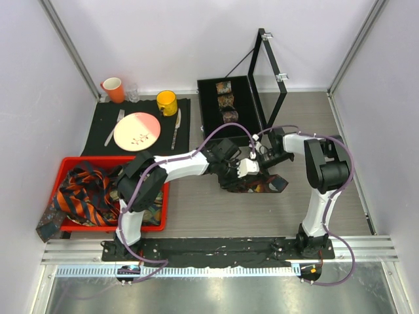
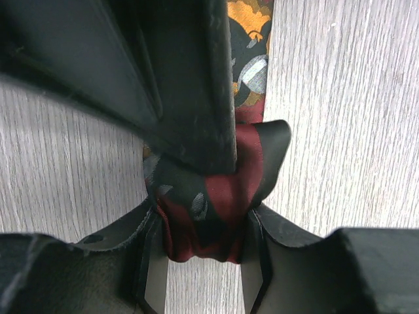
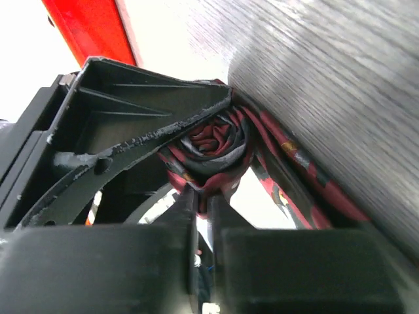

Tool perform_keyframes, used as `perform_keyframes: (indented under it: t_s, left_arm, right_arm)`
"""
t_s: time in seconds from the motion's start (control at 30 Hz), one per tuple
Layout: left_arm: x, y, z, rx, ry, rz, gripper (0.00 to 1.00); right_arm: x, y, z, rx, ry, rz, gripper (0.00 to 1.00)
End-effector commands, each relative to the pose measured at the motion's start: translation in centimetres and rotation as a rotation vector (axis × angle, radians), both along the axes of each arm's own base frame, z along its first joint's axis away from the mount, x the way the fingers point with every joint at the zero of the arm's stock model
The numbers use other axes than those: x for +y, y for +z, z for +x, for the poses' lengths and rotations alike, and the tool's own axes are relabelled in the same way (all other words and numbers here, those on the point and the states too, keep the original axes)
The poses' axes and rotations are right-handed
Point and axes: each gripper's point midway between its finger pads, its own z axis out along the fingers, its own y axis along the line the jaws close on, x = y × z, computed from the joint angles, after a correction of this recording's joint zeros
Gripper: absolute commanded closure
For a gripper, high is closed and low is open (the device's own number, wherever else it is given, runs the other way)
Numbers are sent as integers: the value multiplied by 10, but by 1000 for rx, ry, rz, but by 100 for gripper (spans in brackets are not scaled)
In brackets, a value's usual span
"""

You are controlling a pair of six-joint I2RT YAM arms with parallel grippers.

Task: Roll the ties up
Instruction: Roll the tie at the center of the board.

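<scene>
A dark red-brown patterned tie (image 1: 265,185) lies on the wooden table mid-right, partly rolled into a small coil (image 2: 216,196) with its flat tail (image 2: 252,39) running away. My left gripper (image 2: 203,248) is shut on the coil from both sides; in the top view it (image 1: 241,168) sits at the tie's left end. My right gripper (image 3: 204,199) meets it from the right (image 1: 258,159), jaws nearly closed and pinching the coil's outer fold (image 3: 213,140). Three rolled ties (image 1: 226,101) sit in a black box. Loose orange-navy striped ties (image 1: 82,196) fill a red bin.
The black box (image 1: 209,118) stands behind the grippers with its lid (image 1: 268,78) upright. The red bin (image 1: 72,161) is at the left. A black placemat (image 1: 98,140) at back left holds a plate (image 1: 137,130), cutlery, a yellow mug (image 1: 166,102) and an orange cup (image 1: 113,89).
</scene>
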Motion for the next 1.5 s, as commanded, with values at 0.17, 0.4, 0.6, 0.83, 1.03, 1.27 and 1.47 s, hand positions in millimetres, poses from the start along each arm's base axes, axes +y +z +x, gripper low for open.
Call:
perform_keyframes:
  t_s: [0.17,0.4,0.6,0.83,1.03,1.27,1.47]
  left_arm:
    - [-3,14,0,63,-17,-107,32]
    - [-28,38,10,24,-44,-269,25]
    - [-43,39,15,29,-75,-326,20]
    - [-58,33,6,21,-149,-374,20]
    - [-69,25,-2,47,-172,-380,32]
    - [-78,22,-7,54,-158,-392,39]
    - [-84,23,-10,65,-153,-425,36]
  right_arm:
    - [-53,-62,-8,18,29,-266,99]
    - [-69,-78,0,33,-2,-366,99]
    - [-73,-85,10,33,-14,-411,99]
    - [-72,-90,8,33,-2,-430,99]
    - [-65,-92,8,38,2,-435,99]
    - [-56,-94,7,38,21,-434,99]
    - [-52,-99,5,51,29,-438,99]
